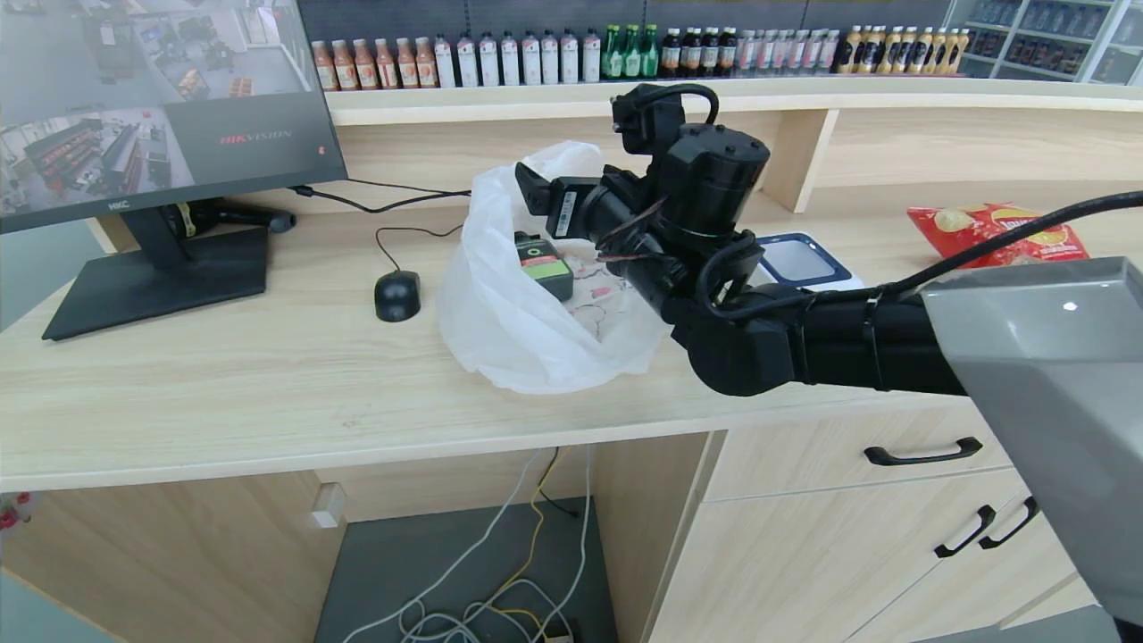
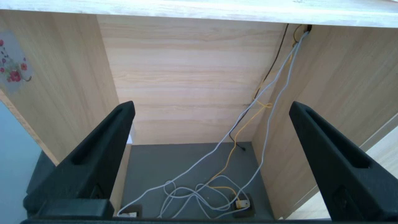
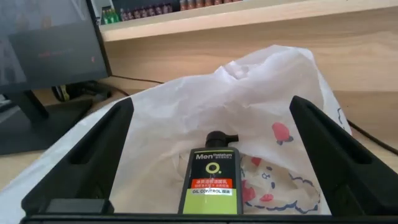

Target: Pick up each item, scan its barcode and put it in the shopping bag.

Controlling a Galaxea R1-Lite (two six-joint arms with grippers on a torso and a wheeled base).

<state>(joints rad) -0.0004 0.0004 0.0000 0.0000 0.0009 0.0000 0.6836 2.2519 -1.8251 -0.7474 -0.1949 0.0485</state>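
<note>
A white plastic shopping bag (image 1: 518, 330) stands open on the wooden counter (image 1: 223, 375). Inside it lies a dark bottle (image 1: 545, 263) with a green and red label. My right gripper (image 1: 545, 201) hangs over the bag's mouth, open, with nothing between its fingers. In the right wrist view the bottle (image 3: 211, 183) rests on the bag (image 3: 186, 118) below the wide-open right gripper (image 3: 211, 106), apart from both fingers. My left gripper (image 2: 211, 109) is open and empty below the counter, facing the kneehole. A red chips packet (image 1: 996, 230) lies on the counter at the far right.
A blue-rimmed flat scanner (image 1: 799, 259) sits just right of the bag, partly behind my right arm. A mouse (image 1: 397, 295), a monitor (image 1: 152, 98) and a handheld scanner (image 1: 223, 217) stand to the left. Loose cables (image 2: 205, 186) lie under the counter. Drawers are at the lower right.
</note>
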